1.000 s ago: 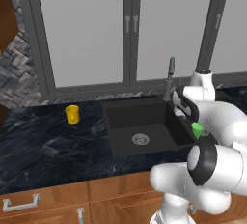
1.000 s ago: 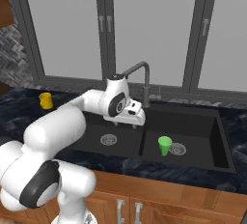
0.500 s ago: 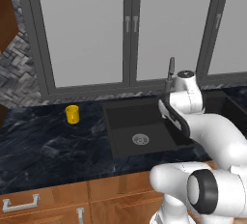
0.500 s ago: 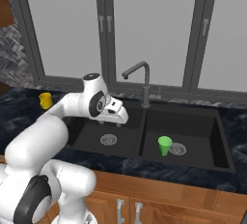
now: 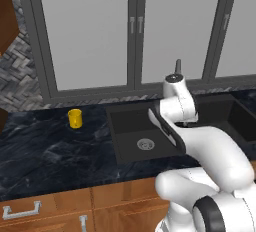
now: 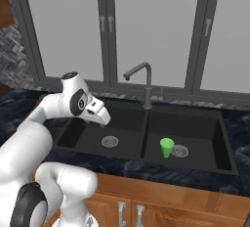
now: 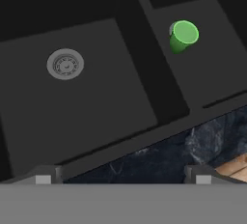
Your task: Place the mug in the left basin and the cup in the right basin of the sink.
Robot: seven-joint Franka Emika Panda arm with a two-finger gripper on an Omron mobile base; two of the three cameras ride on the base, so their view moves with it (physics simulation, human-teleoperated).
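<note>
Leftmost, the mug (image 5: pixel 75 118) stands upright on the dark marbled counter (image 5: pixel 45 151), well to the left of the sink (image 6: pixel 146 133) and apart from it, its small handle barely discernible. Next comes the left basin (image 7: pixel 77 97), square and black, with a round silver drain (image 7: pixel 65 64) at its middle; nothing lies in it. Above this basin hangs the gripper (image 6: pixel 100 118), near the basin's left side in the right base view, with its jaws spread wide and nothing between them; in the hand view its two fingertips (image 7: pixel 43 177) stand far apart over the basin's near wall and the counter edge. A ridge (image 7: pixel 157 68) separates the two basins, and the faucet (image 6: pixel 141 81) rises behind it. Farther right, the cup (image 6: pixel 167 147) stands upright in the right basin (image 6: pixel 205 133), just beside that basin's own drain (image 6: pixel 179 150). Grey-framed window panels (image 6: pixel 146 30) form the backdrop.
</note>
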